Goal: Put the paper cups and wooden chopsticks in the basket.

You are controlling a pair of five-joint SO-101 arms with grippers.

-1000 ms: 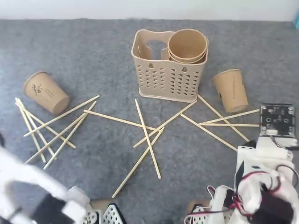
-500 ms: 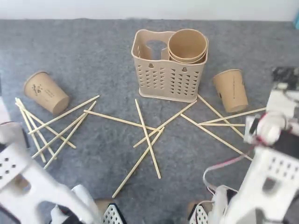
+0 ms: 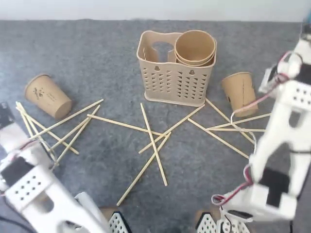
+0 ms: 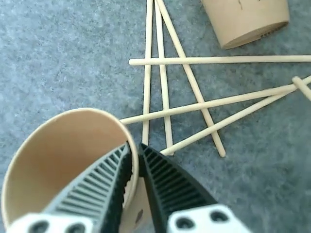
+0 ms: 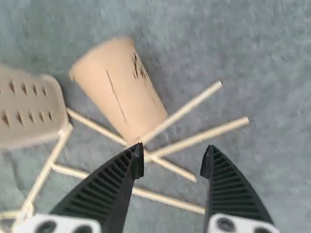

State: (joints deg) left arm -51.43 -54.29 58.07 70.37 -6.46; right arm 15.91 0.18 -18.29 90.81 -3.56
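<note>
The beige basket [image 3: 170, 80] stands at the back centre, with stacked paper cups [image 3: 195, 46] in its right compartment. One paper cup [image 3: 47, 96] lies on its side at the left, another [image 3: 239, 93] to the right of the basket. Wooden chopsticks [image 3: 153, 141] are scattered over the grey mat. My left gripper [image 4: 135, 148] is shut on the rim of a further paper cup [image 4: 58, 155], above the left pile of chopsticks [image 4: 160, 82]. My right gripper [image 5: 173, 153] is open, hovering just short of the right lying cup [image 5: 119, 94].
The left arm [image 3: 29, 179] rises from the front left corner and the right arm [image 3: 286, 121] stands along the right edge. A corner of the basket [image 5: 29, 111] lies beside the right cup. Chopsticks [image 5: 194, 138] cross under the right gripper.
Both arms have lowered. The right arm swung toward the right cup; the left arm moved over the left chopstick pile. Cups and chopsticks on the mat stayed put.
</note>
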